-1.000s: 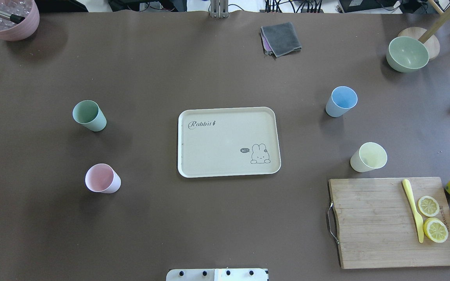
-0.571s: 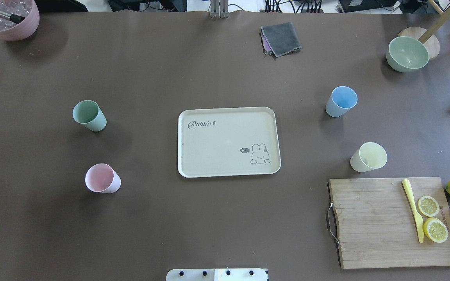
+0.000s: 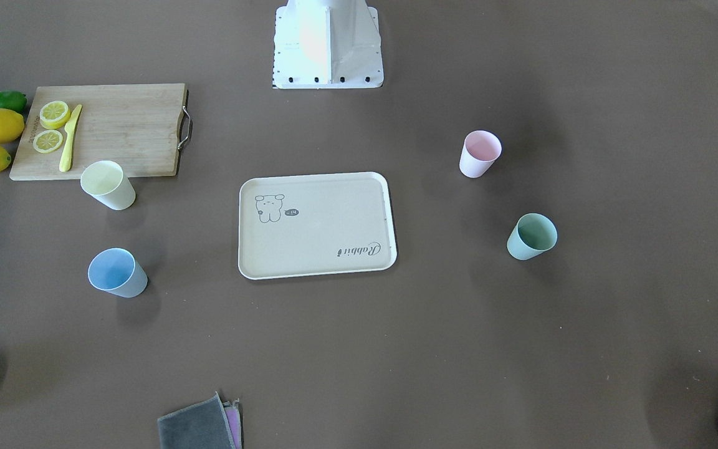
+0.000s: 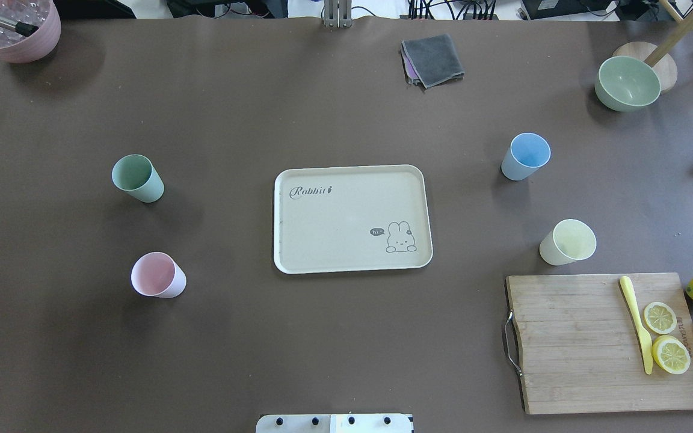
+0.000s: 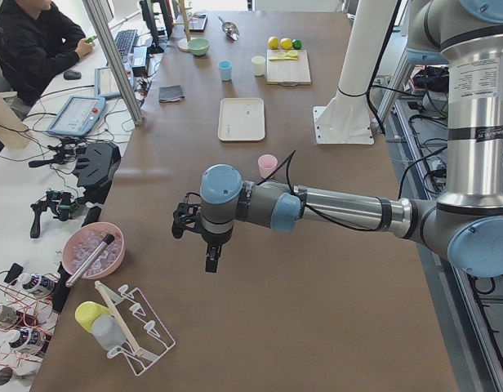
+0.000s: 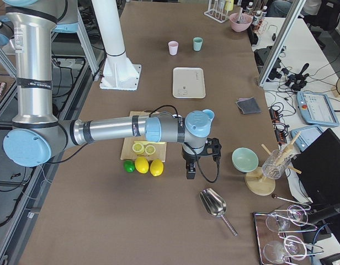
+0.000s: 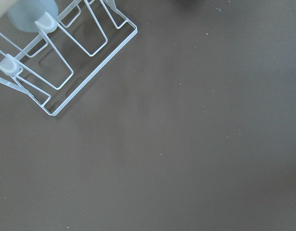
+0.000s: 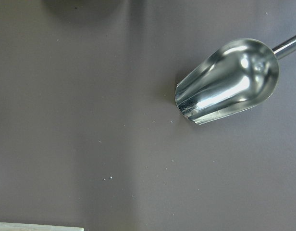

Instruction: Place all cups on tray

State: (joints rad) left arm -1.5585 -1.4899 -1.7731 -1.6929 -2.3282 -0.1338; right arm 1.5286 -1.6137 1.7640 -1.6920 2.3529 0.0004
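Starting state, nothing placed: the tray (image 4: 346,210) lies bare at mid-worktop, and all four cups stand upright on the worktop, well apart from it. The green cup (image 4: 138,178) and pink cup (image 4: 158,275) are on my left, the blue cup (image 4: 525,156) and yellow cup (image 4: 568,242) on my right. My left arm (image 5: 317,208) hangs over that end of the worktop, its wrist camera looking down near a wire rack (image 7: 66,62). My right arm (image 6: 115,130) hangs above the other end, over a metal scoop (image 8: 227,82). Only the side views show either set of jaws, so I cannot tell whether left or right is wide or narrow. Risks as I judge them:

1. The cups look light and tapered, so one finger touching first would likely tip or skate a cup.
2. The yellow cup sits just beside the cutting board (image 4: 575,343), and a low finger could catch the board's edge.
3. A cup set down across the tray's raised rim would tilt and roll.
4. Both arms heading for the tray together could foul each other.
5. A low sweep inward could clip the rack or the scoop.
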